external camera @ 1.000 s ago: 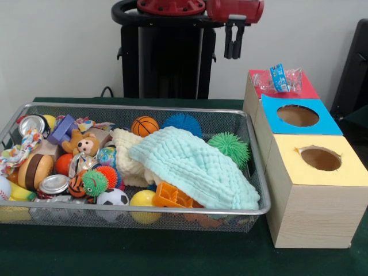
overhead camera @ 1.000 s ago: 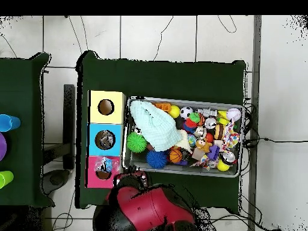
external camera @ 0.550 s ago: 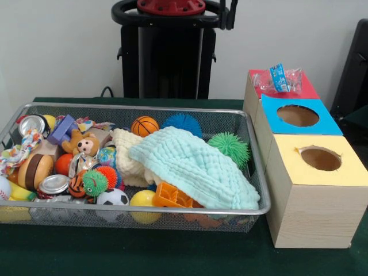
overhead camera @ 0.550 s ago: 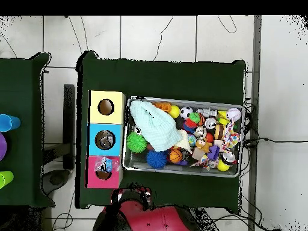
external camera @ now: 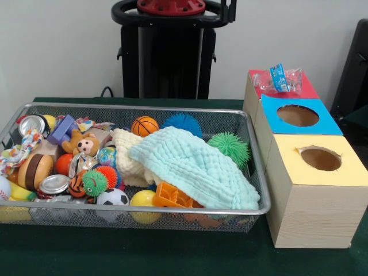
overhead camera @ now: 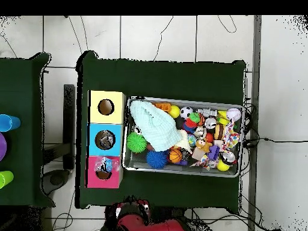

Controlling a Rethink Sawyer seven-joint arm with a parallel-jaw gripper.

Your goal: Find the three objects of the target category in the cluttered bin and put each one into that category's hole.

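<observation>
On the red box (external camera: 309,89), at the far end of the row, a crumpled clear wrapper (external camera: 279,80) with a blue band lies over the hole and has not gone through. The task sentence does not name the category, so I take wrappers as the likeliest one. This wrapper should be very light, crackly and slippery; a pinch on a bunched fold would hold better than one on a flat face.

The blue box (external camera: 329,124) in the middle shows something pale grey down its hole in the overhead view, too small to name. The hole of the yellow box (external camera: 351,172) looks dark and empty.

The wire bin (external camera: 259,167) just beside the boxes is packed. A soft mint cloth (external camera: 195,167) drapes over the right half and hides whatever lies under it. A green spiky ball (external camera: 230,146) sits by it, and cans (external camera: 53,184), small balls and plush toys crowd the left. The cloth will likely need shifting — it is limp, so take a raised fold.

The gripper (external camera: 229,12) barely shows at the top edge, well apart from bin and boxes — whether it is wide or narrow I cannot tell.
</observation>
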